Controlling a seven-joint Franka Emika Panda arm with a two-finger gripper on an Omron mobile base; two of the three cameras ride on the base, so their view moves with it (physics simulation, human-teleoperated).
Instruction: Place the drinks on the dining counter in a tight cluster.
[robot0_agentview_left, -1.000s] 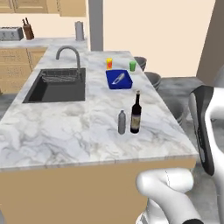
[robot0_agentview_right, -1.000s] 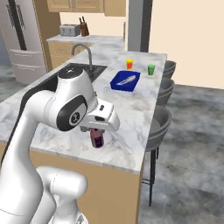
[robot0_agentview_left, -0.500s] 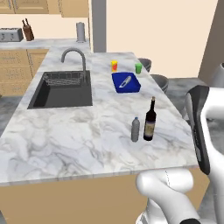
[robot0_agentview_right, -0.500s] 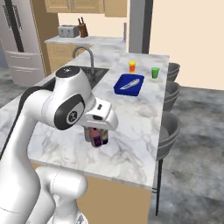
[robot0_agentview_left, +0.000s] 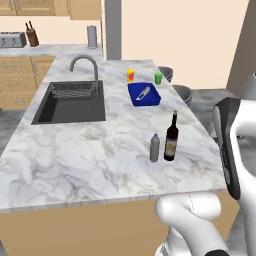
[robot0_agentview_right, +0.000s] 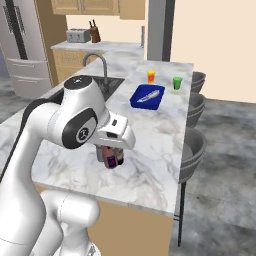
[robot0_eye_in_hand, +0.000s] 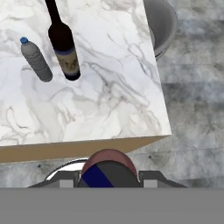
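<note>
Wine bottle (robot0_eye_in_hand: 63, 46) loses its neck top at the hand view's upper edge; the reddish bottle (robot0_eye_in_hand: 106, 173) runs under the bottom band, jaws visible beside it.

Setting: a rendered domestic kitchen. A marble-topped island (robot0_agentview_left: 75, 165) on a tan wood base carries a black sink (robot0_agentview_left: 72, 102) with a curved steel faucet (robot0_agentview_left: 86, 67). At 11 o'clock in the left base view, a second marble counter (robot0_agentview_left: 45, 49) on wood cabinets holds a toaster (robot0_agentview_left: 12, 39) and a knife block (robot0_agentview_left: 32, 36). In the right base view, a steel refrigerator (robot0_agentview_right: 22, 47) stands at 10 o'clock and grey bar stools (robot0_agentview_right: 192, 150) line the island at 3 o'clock.
</note>
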